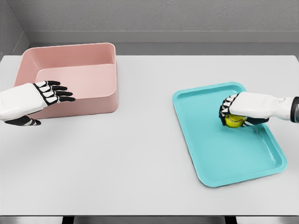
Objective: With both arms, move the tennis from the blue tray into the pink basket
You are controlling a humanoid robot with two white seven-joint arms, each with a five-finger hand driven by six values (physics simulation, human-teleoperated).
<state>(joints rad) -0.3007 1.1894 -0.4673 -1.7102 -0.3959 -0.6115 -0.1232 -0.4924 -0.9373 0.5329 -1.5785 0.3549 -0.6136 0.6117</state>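
Note:
A yellow tennis ball (234, 121) lies on the blue tray (219, 158) at the right of the table. My right hand (232, 112) covers the ball from above, its fingers curled around it. The pink basket (88, 103) stands at the back left, open side up and with nothing in it. My left hand (55, 95) hovers at the basket's front left corner, fingers spread and holding nothing.
The white table (140, 163) carries only the basket and the tray. A wide strip of bare tabletop separates them. The table's front edge runs along the bottom of the view.

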